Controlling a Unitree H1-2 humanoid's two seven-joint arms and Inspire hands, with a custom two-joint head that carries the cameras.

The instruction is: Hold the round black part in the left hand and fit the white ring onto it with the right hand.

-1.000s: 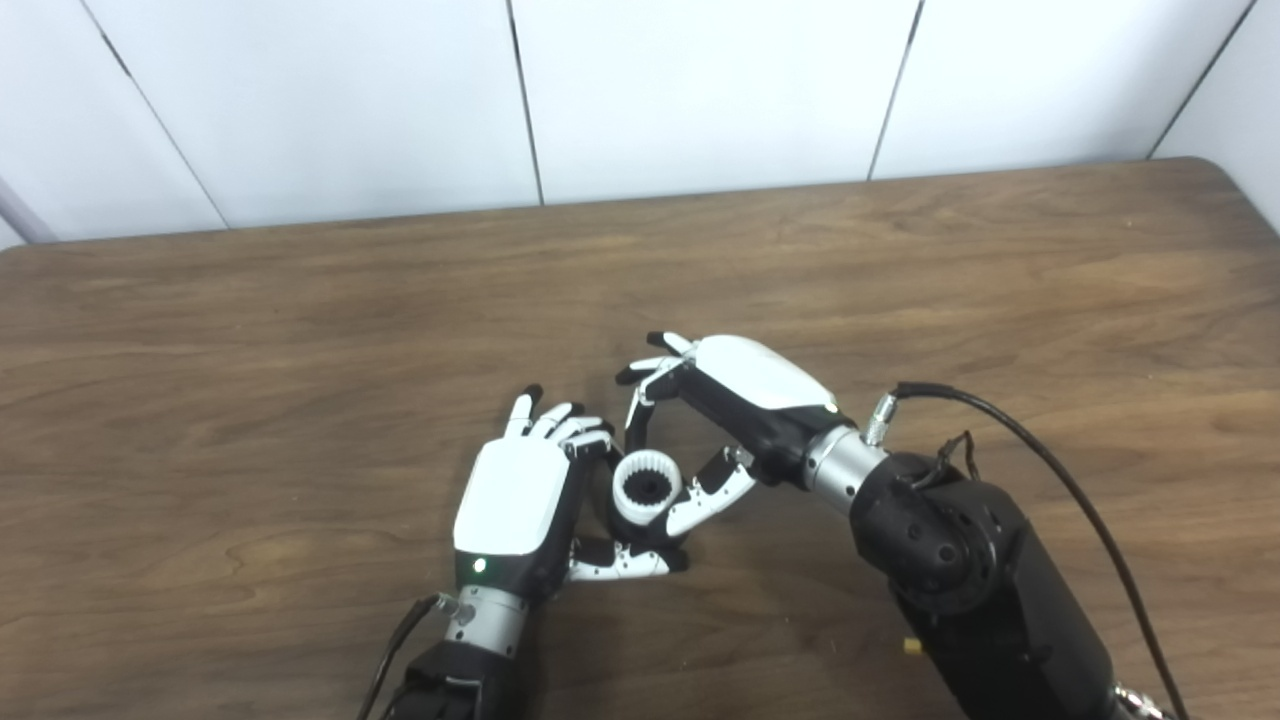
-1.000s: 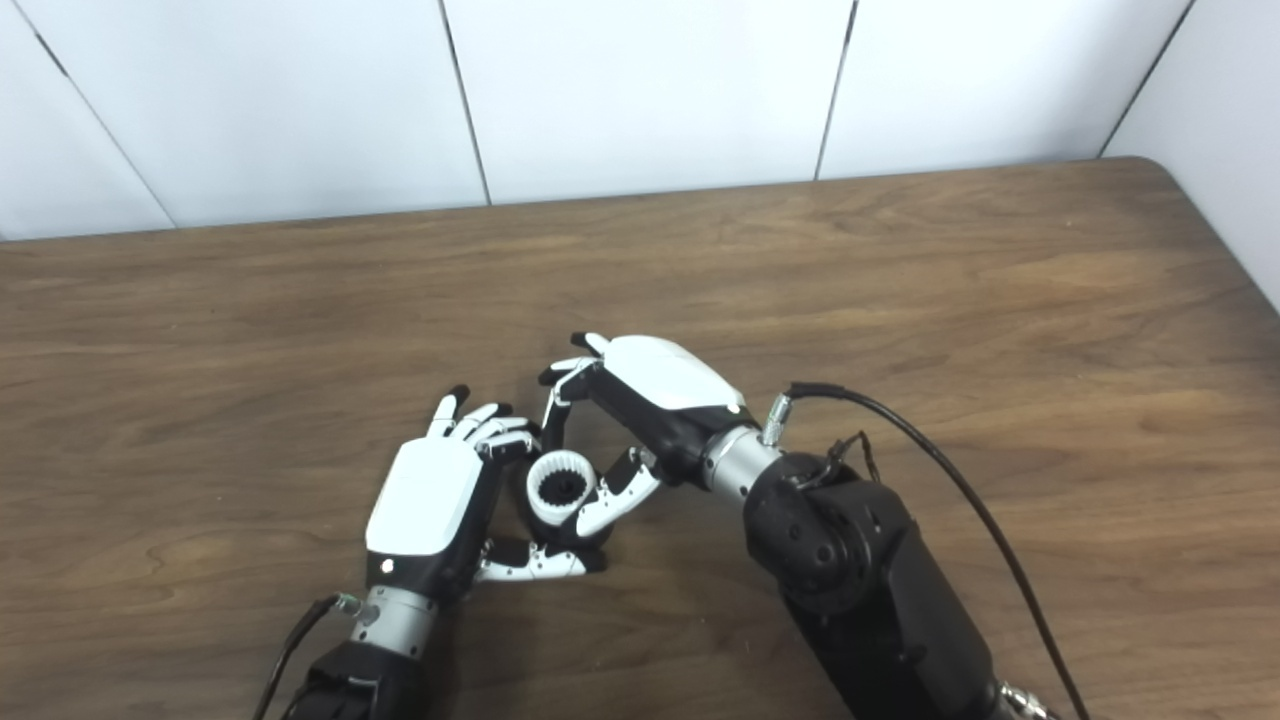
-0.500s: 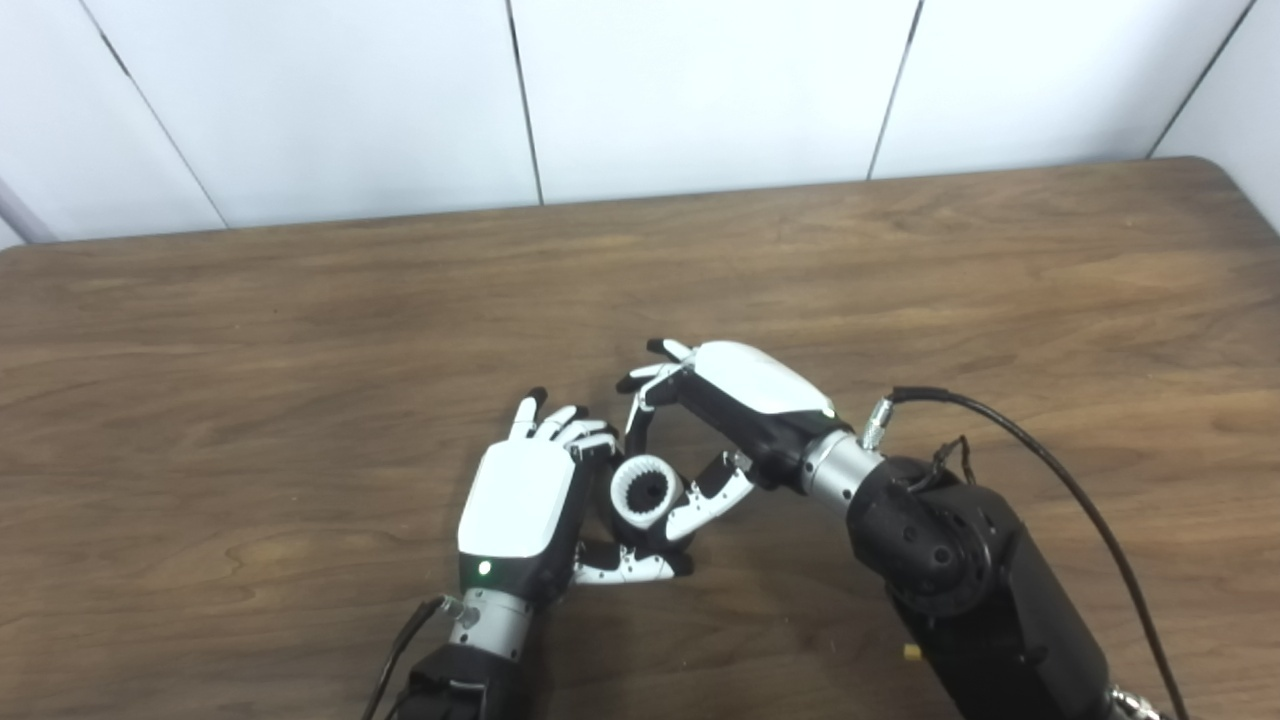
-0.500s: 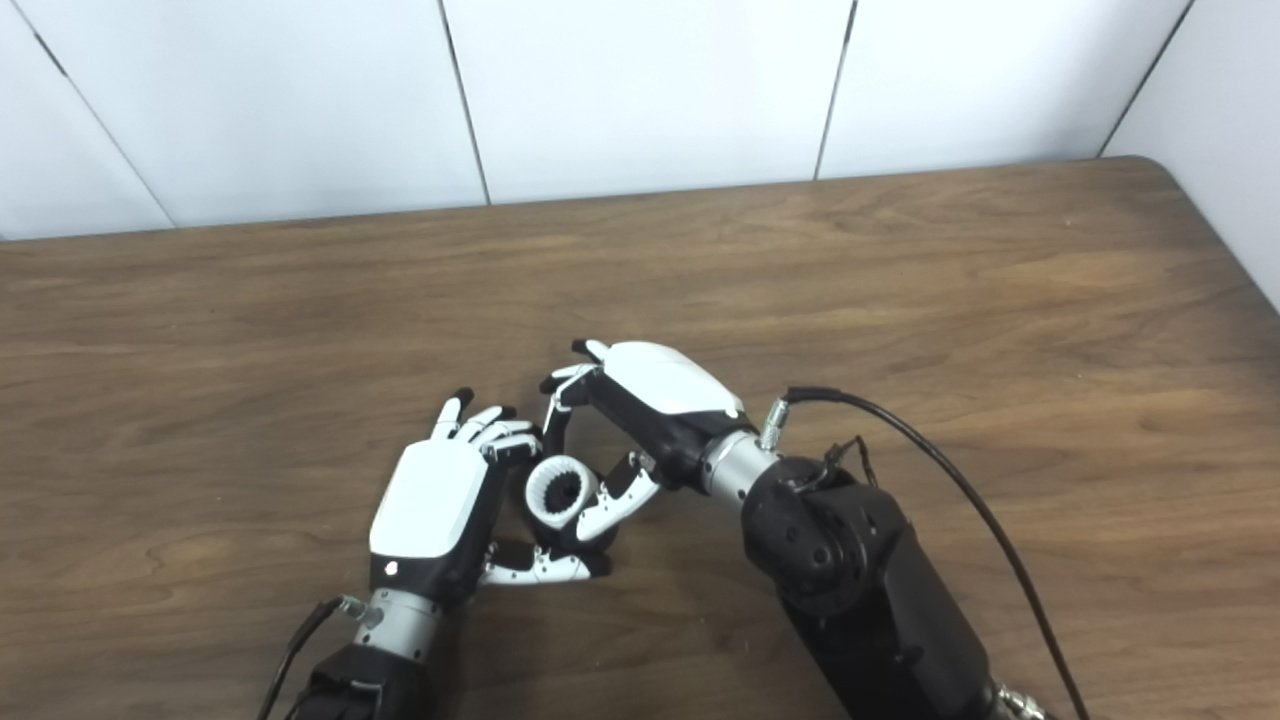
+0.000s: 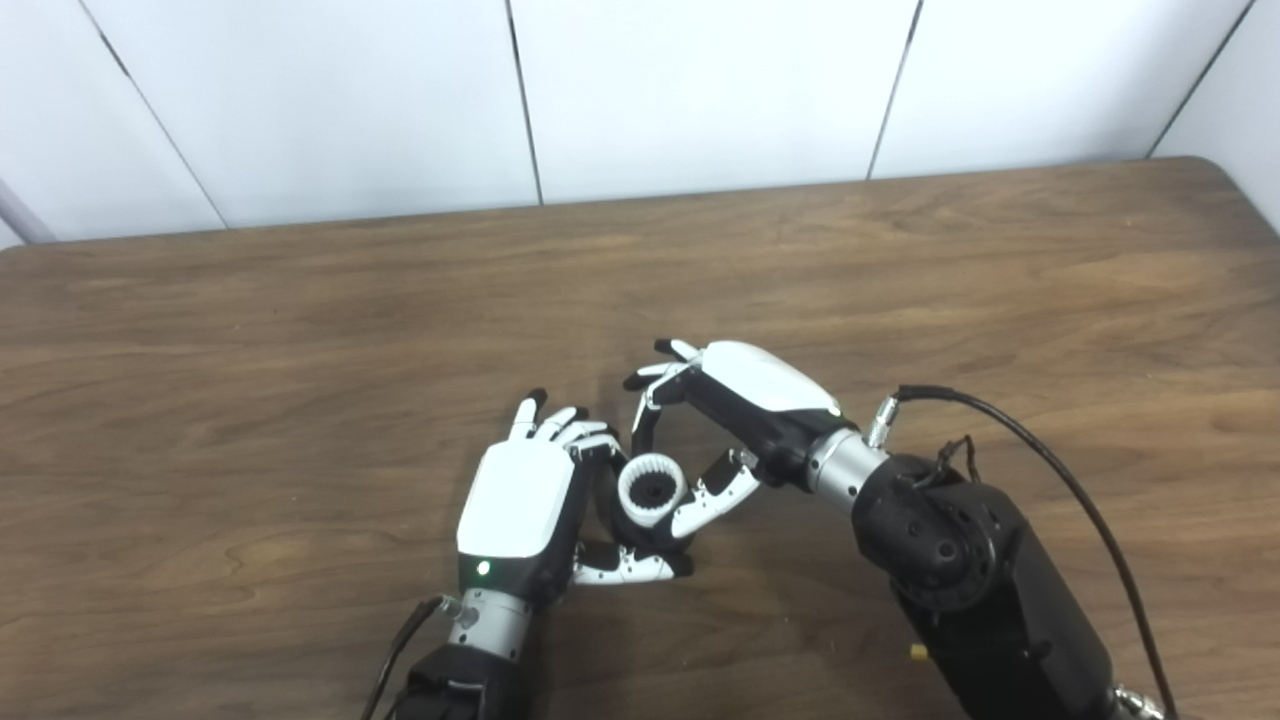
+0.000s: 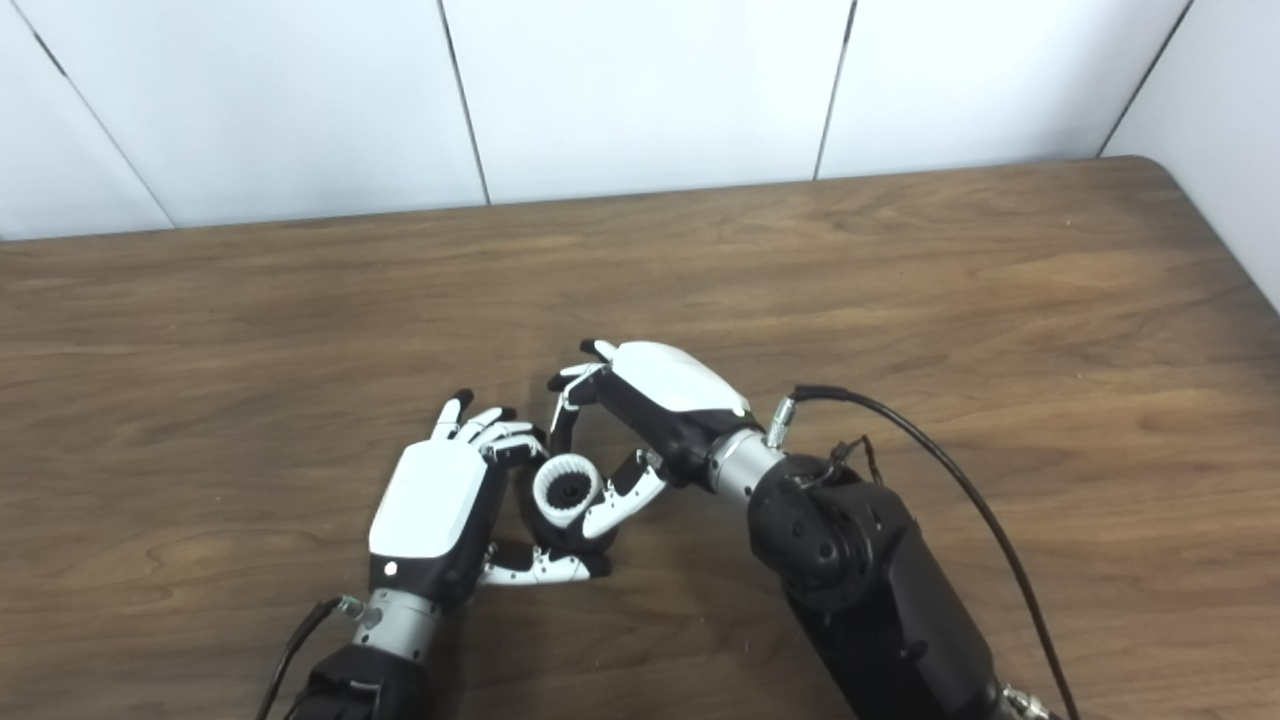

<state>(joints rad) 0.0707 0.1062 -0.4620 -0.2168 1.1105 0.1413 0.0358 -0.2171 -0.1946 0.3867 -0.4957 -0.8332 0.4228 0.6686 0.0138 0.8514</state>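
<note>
Ring: toothed white plastic ring (image 5: 651, 487) sits between the two hands, its open face turned up toward the cameras, with a dark toothed core showing in its bore.
Black part: round black part (image 6: 573, 489) shows only as that dark centre and a dark rim under the ring; whether the ring is fully seated on it cannot be told.
Left hand: white-backed left hand (image 5: 525, 500) is curled round the black part from the left, thumb lying under it toward the near edge of the brown wooden counter (image 5: 300, 300); it appears to grip the part, though the contact is mostly hidden.
Right hand: white-and-black right hand (image 6: 650, 420) arches over from the right and far side, fingers partly closed, thumb and a fingertip on or just beside the ring's rim; a firm hold cannot be confirmed.
Key relation: the ring lies to the near-left of the right hand's palm, its axis pointing roughly up and toward the cameras; the right hand would have to press along that axis.
Place: both hands meet near the middle of the counter, toward its near edge.
</note>
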